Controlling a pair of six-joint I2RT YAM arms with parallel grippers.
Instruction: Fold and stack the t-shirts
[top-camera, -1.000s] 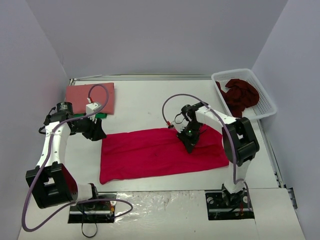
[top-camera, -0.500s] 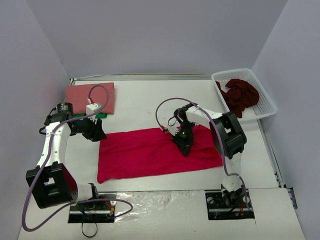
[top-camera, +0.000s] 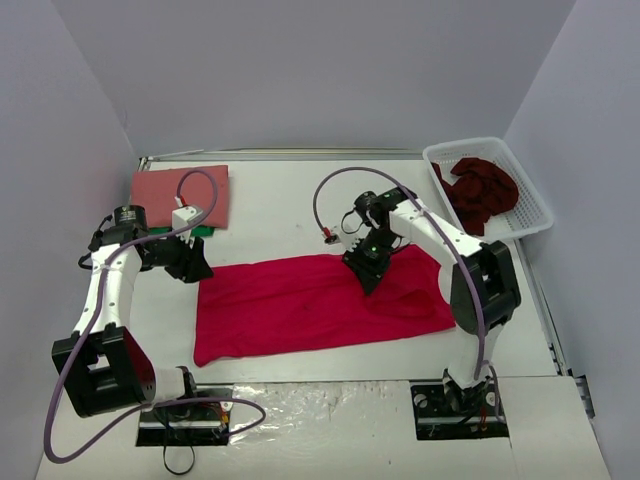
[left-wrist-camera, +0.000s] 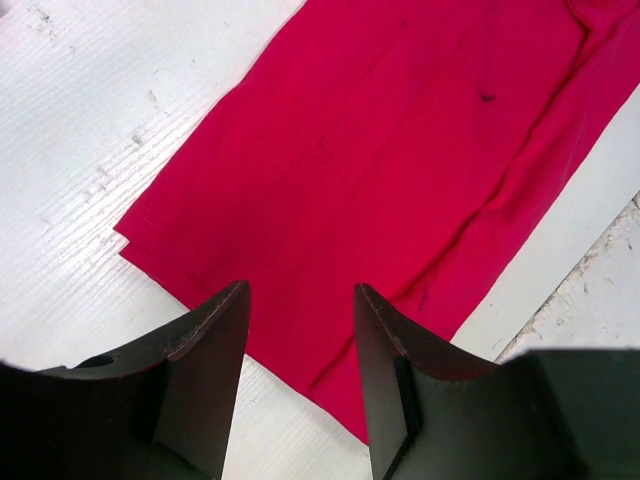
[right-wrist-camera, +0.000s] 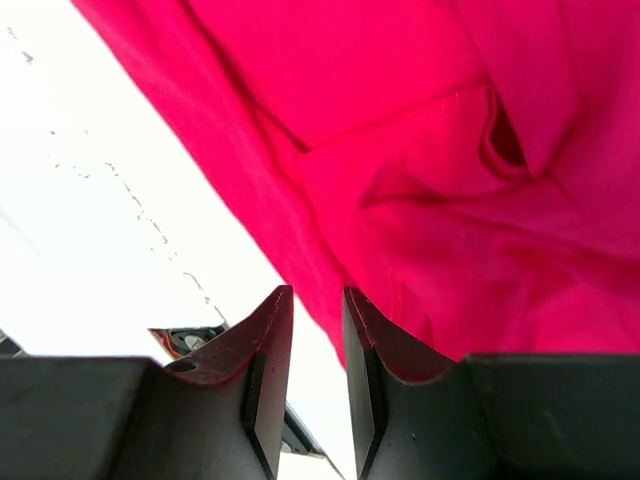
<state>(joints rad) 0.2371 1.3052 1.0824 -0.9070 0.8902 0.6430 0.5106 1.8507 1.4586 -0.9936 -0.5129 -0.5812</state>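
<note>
Right gripper has slid toward twelve o'clock on the crimson shirt, jaws narrow, grip unclear; left gripper is partly open; folding seemingly unstarted.

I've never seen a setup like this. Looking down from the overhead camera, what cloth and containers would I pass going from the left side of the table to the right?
salmon-red shirt → crimson shirt → white basket, holding the dark maroon shirt
</note>
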